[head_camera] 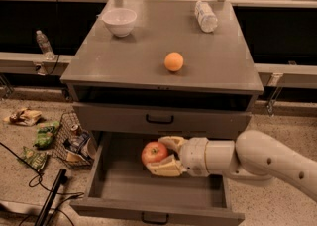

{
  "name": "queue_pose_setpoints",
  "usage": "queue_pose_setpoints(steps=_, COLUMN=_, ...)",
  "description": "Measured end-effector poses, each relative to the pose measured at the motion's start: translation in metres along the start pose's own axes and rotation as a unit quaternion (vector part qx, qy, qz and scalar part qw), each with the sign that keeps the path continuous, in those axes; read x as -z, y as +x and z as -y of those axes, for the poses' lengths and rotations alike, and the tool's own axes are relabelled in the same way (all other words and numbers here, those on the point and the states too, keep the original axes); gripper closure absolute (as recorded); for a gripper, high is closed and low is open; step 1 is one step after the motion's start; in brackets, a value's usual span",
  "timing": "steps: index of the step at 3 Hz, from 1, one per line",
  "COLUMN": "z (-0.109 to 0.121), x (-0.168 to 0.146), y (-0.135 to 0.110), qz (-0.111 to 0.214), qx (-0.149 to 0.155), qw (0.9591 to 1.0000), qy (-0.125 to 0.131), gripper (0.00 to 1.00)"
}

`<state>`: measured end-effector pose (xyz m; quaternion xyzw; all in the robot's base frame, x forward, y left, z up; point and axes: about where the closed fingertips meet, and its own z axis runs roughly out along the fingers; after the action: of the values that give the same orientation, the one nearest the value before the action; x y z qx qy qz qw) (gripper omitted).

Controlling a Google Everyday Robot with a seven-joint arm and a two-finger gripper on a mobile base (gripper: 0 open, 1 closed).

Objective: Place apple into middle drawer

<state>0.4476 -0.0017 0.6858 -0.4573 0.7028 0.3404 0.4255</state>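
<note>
The red apple [154, 152] with yellowish patches is held between the cream fingers of my gripper [161, 156], which reaches in from the right. The gripper and apple hang over the open drawer [119, 186], the lowest one of the grey cabinet, pulled out wide with a grey inside and a black bar handle [154, 218] at its front. The apple is above the drawer's rear middle, below the closed drawer front [158, 118] just above.
On the cabinet top [148, 46] lie a small orange fruit [174, 62], a white bowl [119, 21] and a plastic bottle [205, 16]. A wire basket [74, 141] and snack packets [39, 141] lie on the floor to the left, with black cables [49, 197].
</note>
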Motion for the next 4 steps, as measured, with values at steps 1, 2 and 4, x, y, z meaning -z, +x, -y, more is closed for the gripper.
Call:
queue_pose_setpoints(steps=1, z=-0.014, x=-0.009, y=0.052, qz=-0.009, qx=-0.017, qw=0.9998, qy=0.006, gripper=1.0)
queue_pose_setpoints(steps=2, z=-0.014, x=-0.029, y=0.102, qz=-0.015, qx=-0.013, qw=0.9998, qy=-0.003, gripper=1.0)
queue_pose_setpoints(steps=4, z=0.025, x=-0.086, y=0.183, qz=-0.036, qx=0.015, qw=0.9988, qy=-0.029, gripper=0.98)
